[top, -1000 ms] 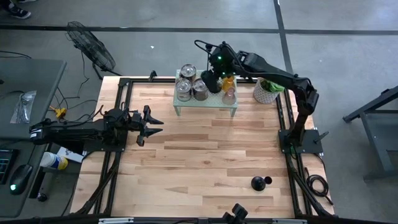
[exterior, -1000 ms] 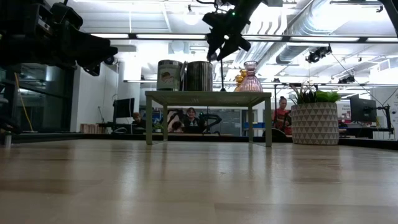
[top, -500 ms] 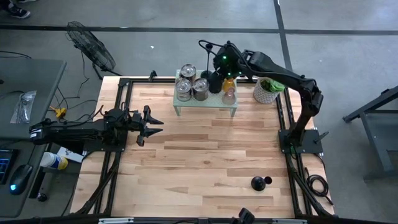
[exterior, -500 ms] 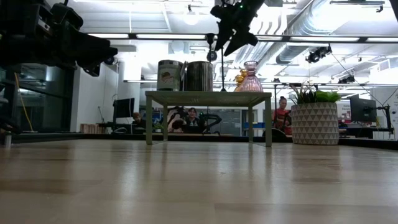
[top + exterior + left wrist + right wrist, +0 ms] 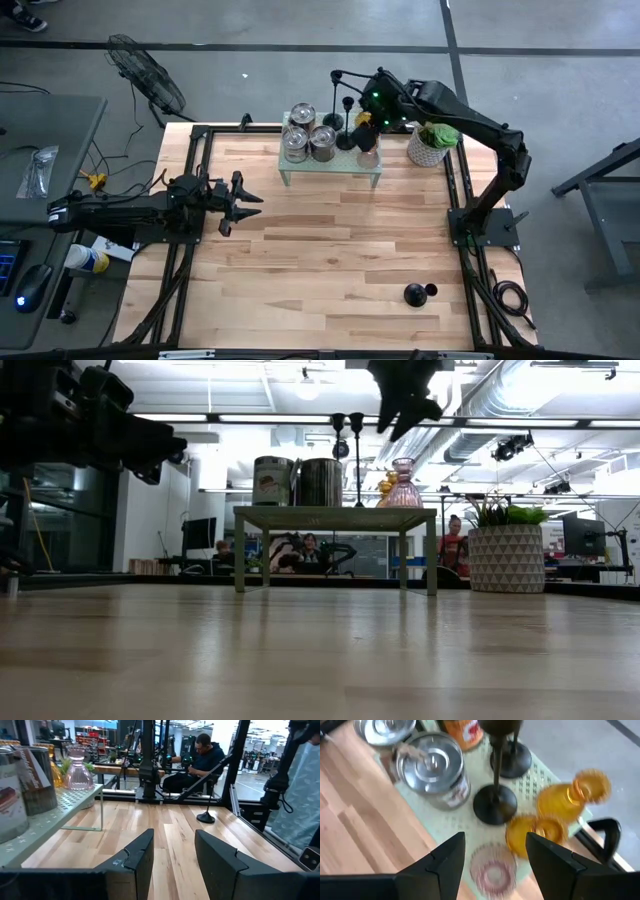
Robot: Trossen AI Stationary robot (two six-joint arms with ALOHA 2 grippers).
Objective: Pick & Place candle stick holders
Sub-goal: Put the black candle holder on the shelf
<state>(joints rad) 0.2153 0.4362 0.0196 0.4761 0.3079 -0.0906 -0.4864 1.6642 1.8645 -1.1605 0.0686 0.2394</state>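
The right gripper (image 5: 372, 100) hangs above the far right part of the pale green perforated metal rack (image 5: 331, 166), fingers spread apart and holding nothing, as the right wrist view shows. The rack stands at the far edge of the wooden table (image 5: 320, 260). It carries three shiny silver metal tins (image 5: 308, 143) on its left half, two black slim-stemmed round-based candle sticks (image 5: 494, 802) near the middle, amber glass holders (image 5: 565, 802) on the far right and a pale pink glass holder (image 5: 491, 869) on the near right. One more black round-based holder (image 5: 415, 294) lies on the table at the near right, well apart from the rack.

Step in hand, as a judgement: withdrawal, with a black candle stick just released on the rack.

Next move, as a judgement: move the empty gripper away from the rack to the right, clear of the holders, which stand close together. Sideways contact could topple the slim sticks.

The left gripper (image 5: 240, 198) waits at the left edge of the table, fingers apart and empty. A green plant in a white pot (image 5: 430, 145) stands just right of the rack.
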